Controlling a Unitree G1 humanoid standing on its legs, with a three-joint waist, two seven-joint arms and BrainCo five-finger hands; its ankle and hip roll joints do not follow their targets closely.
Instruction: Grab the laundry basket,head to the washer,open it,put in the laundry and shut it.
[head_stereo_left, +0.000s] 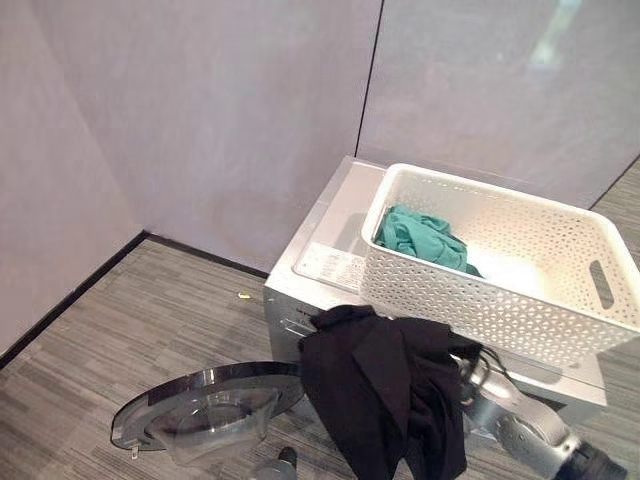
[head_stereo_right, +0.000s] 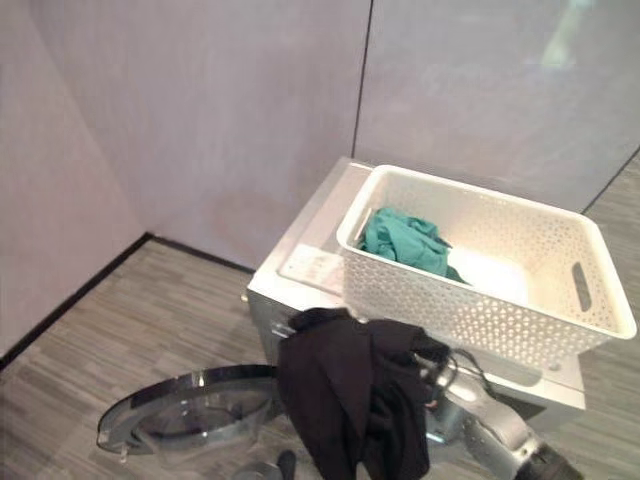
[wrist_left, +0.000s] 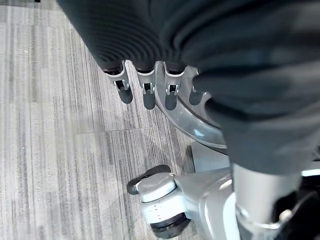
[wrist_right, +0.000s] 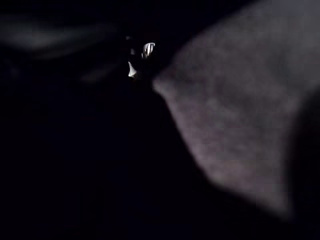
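The white perforated laundry basket (head_stereo_left: 470, 300) stands on top of the silver washer (head_stereo_left: 310, 265), with a teal garment (head_stereo_left: 420, 238) lying in it. The washer's round glass door (head_stereo_left: 200, 400) hangs open, low at the left. A black garment (head_stereo_left: 380, 390) hangs in front of the washer, draped over my right hand, whose arm (head_stereo_left: 520, 425) reaches in from the lower right. That cloth also covers the right wrist view (wrist_right: 225, 125). My left hand (wrist_left: 145, 92) is low by the door's rim (wrist_left: 185, 117), fingers straight and holding nothing.
Grey walls meet in a corner behind the washer, with a dark skirting strip (head_stereo_left: 70, 295) along the left wall. A small yellowish scrap (head_stereo_left: 243, 295) lies on the striped grey floor (head_stereo_left: 150, 320) left of the washer.
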